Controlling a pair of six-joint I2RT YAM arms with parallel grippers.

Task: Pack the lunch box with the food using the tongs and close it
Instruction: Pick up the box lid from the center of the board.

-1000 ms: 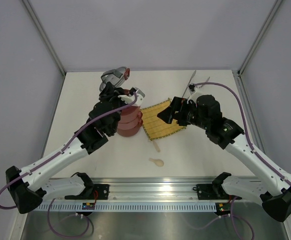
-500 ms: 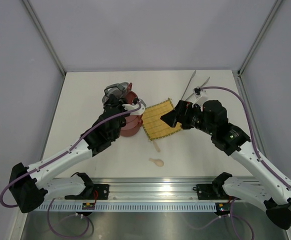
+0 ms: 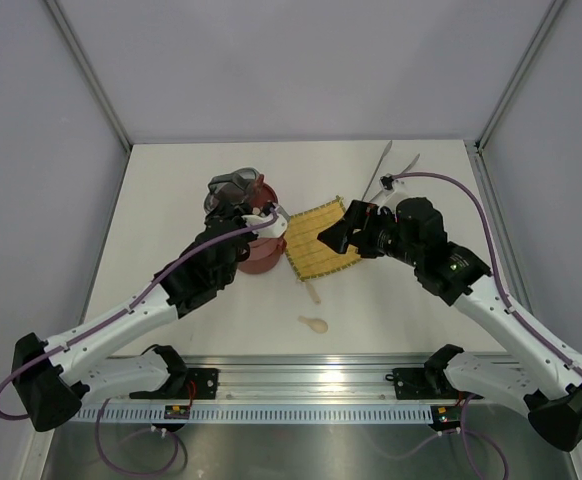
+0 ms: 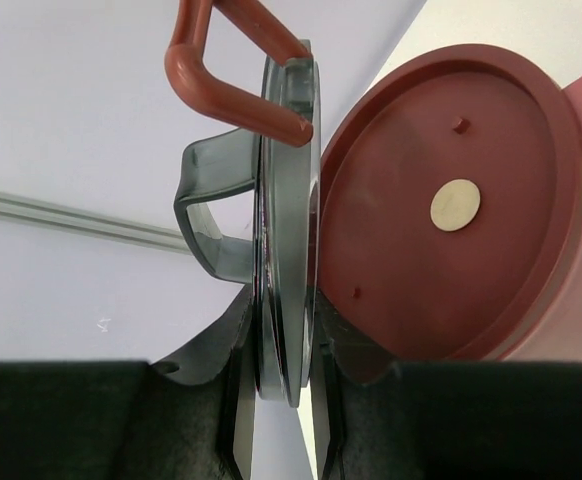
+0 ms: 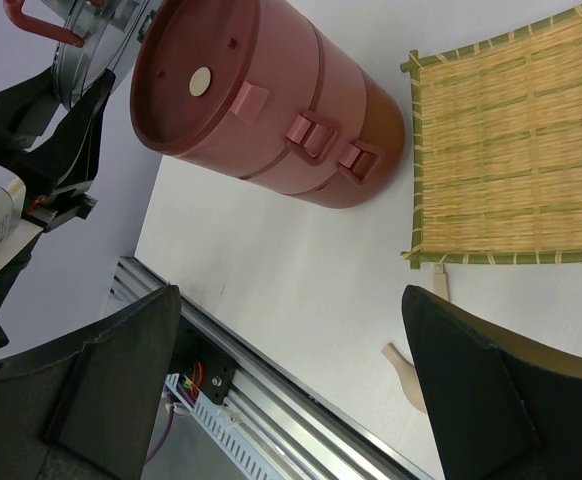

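The left gripper (image 4: 283,360) is clamped on the grey see-through top lid (image 4: 289,200). It pinches the lid edge-on across its thin rim, so the lid is tilted, closer to flat than upright, just beside the top of the lunch box (image 3: 258,250). That hold leaves the lid's face free to tip down onto the stack, which suggests the closing step is in hand.

The lunch box stands left of centre on the table (image 3: 171,180), its dark-red tiers stacked and capped by a flat red disc lid (image 4: 441,210). To its right lies the yellow woven mat (image 3: 321,243), bare, with a cream spoon (image 3: 314,323) nearer the arms. The right gripper (image 5: 291,330) hovers by the mat, jaws spread wide with nothing between them, apparently keeping clear. The tongs (image 3: 379,172) lie at the far right, touched by neither arm. No food shows anywhere; presumably it is inside the tiers.

Only the left wrist view shows how close the lid's edge sits to the disc's rim, though contact cannot be told. Only the right wrist view shows the tabs (image 5: 306,135) down the stack's side. Only the overhead view takes in the tongs.
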